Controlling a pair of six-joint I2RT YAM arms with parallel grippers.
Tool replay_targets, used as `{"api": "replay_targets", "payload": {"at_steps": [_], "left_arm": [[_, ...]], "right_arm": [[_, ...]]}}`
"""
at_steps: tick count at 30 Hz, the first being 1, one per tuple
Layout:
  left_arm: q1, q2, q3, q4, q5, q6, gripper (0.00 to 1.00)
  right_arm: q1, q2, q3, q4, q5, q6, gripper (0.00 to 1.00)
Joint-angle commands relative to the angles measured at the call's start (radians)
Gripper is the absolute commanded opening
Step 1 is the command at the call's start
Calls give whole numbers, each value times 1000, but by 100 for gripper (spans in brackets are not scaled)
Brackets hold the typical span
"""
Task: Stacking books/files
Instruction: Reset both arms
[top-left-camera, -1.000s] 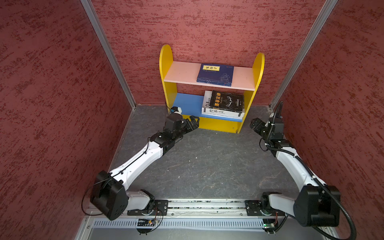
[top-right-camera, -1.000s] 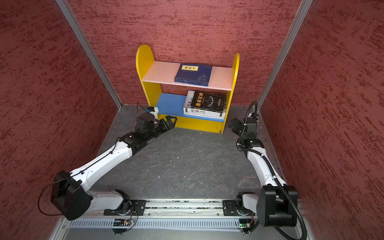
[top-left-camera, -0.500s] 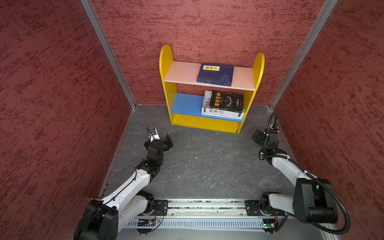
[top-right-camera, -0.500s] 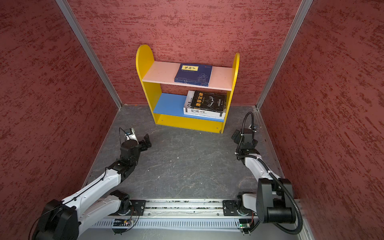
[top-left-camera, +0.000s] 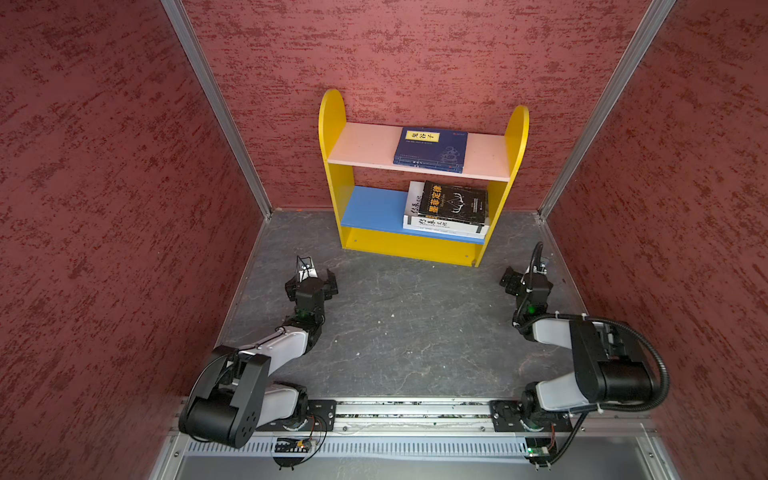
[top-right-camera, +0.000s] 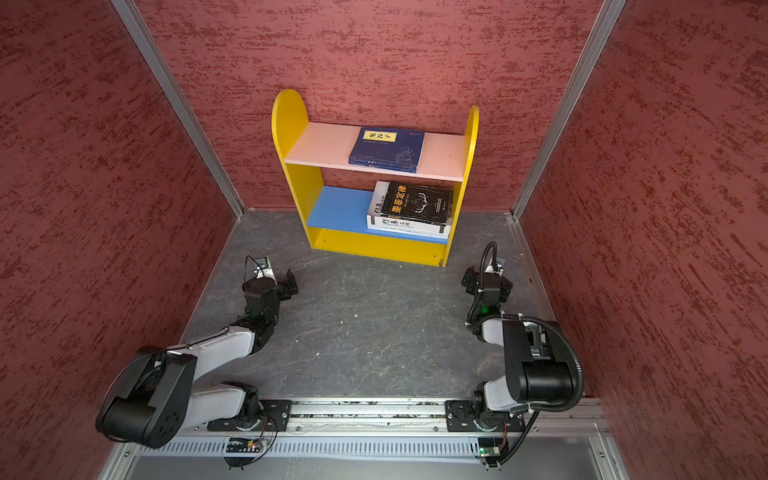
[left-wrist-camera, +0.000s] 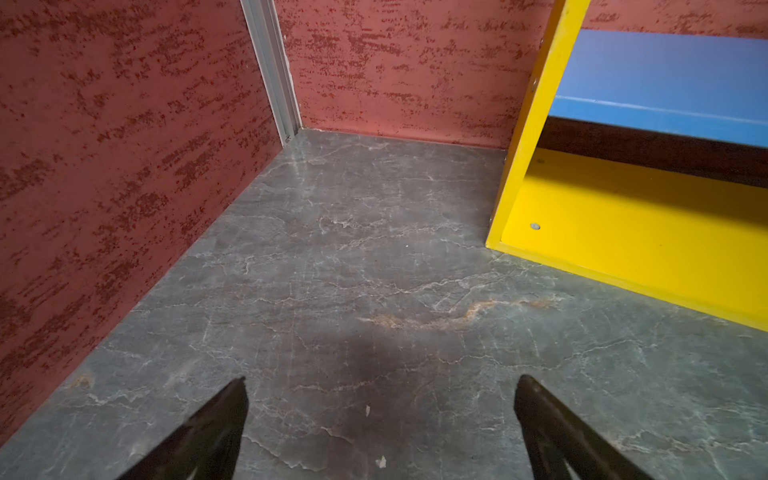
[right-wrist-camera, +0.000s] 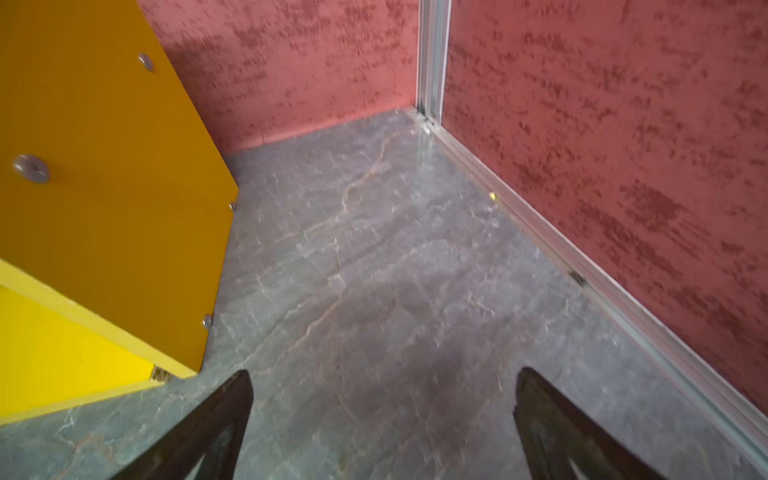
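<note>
— Two arms, then. Start at the left: what is the left gripper (top-left-camera: 311, 279) doing?

— It hangs low over the grey floor (top-left-camera: 407, 332), close to the left wall and on the near side of the yellow bookshelf (top-left-camera: 332, 124). Its jaws are spread wide and hold nothing. The left wrist view shows bare floor between the fingers (left-wrist-camera: 216, 419) and the bookshelf's left corner beyond them.

— And the books?

— All are on the bookshelf, which stands at the far middle against the back wall. The navy books (top-left-camera: 430, 149) lie flat on the pink upper board (top-left-camera: 361, 145), a little right of its middle. The top cover has a yellow title label, and a second navy edge shows beneath it. On the blue lower board (top-left-camera: 370, 205), at its right end, the black book (top-left-camera: 455, 203) with gold characters rests on the white books (top-left-camera: 444, 227). Their spines face the near side. A white strip shows to the left of the black cover.

— Is either gripper touching them?

— No, both are well apart from the boards and the books.

— And on the right?

— The right gripper (top-left-camera: 524, 277) sits low over the floor beside the right wall, just to the near right of the bookshelf's right foot. Its jaws are also spread wide and hold nothing. The right wrist view shows floor between the fingers, with the yellow side panel close by.
</note>
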Motion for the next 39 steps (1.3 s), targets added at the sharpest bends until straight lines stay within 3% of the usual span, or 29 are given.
{"api": "replay_targets", "payload": {"at_steps": [1, 4, 6, 8, 11, 13, 14, 16, 18, 24, 28, 32, 39], "left_arm": [[20, 42, 36, 109, 25, 43, 99], [31, 66, 29, 170, 72, 101, 99], [61, 65, 3, 231, 87, 99, 100], [111, 60, -26, 275, 141, 69, 99], [152, 30, -74, 330, 178, 32, 99], [160, -69, -56, 138, 230, -41, 99], [168, -118, -48, 34, 311, -64, 99], [117, -181, -70, -21, 295, -19, 99], [120, -212, -107, 24, 283, -25, 99], [214, -89, -132, 263, 345, -90, 100], [232, -58, -53, 135, 437, -72, 99], [236, -41, -40, 131, 485, -67, 99], [219, -25, -12, 95, 462, -56, 99]], "right_arm": [[-5, 5, -46, 234, -63, -63, 99], [-12, 7, -89, 305, -94, -63, 99], [-12, 78, -145, 492, -84, -73, 99], [-13, 43, -127, 391, -81, -59, 99], [-13, 48, -122, 393, -86, -62, 99], [-12, 54, -123, 408, -80, -66, 99], [-13, 52, -119, 400, -80, -64, 99], [-12, 54, -119, 400, -77, -67, 99], [-12, 54, -117, 395, -76, -66, 99], [-12, 54, -117, 395, -76, -67, 99], [-11, 53, -117, 396, -77, -66, 99], [-12, 54, -117, 398, -75, -67, 99], [-12, 53, -119, 398, -75, -68, 99]]}}
